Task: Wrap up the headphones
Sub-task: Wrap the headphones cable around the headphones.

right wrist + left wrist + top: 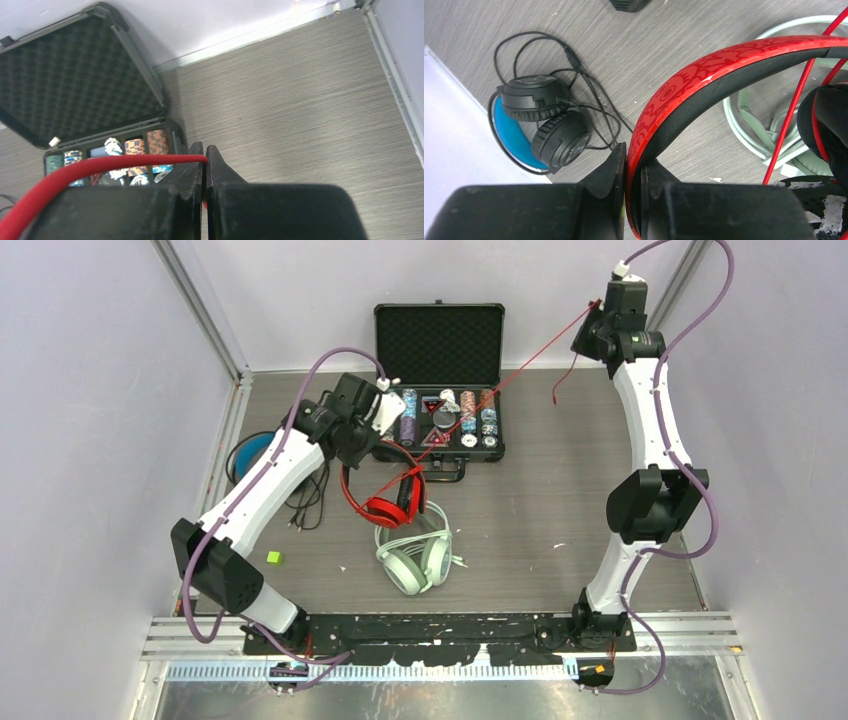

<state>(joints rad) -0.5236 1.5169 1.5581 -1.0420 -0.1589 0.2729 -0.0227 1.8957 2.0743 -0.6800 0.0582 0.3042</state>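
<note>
Two end effectors share one pair. The left end effector [633, 161] is pressed onto the band of the red headphones [385, 502], which seem to hang from it low over the bench [560, 500], just in front of the open case [438, 340] of poker chips [462, 420]. The right end effector [205, 152] pinches the red cable [500, 380] high at the far right, well apart from the headphones.

Everything turns on that cable. It runs taut in a straight diagonal from the ear cups at the near left up to the right end effector, with a loose tail dangling beyond the pinch. I'd say the right arm must bring it back toward the left arm, which is much the nearer to the headphones.

The mint headphones [415, 555] lie just near of the red pair; the black headphones [544, 125] lie far left by the wall.

The red band shows a gear-like pattern, but I can read no brand or writing anywhere.
</note>
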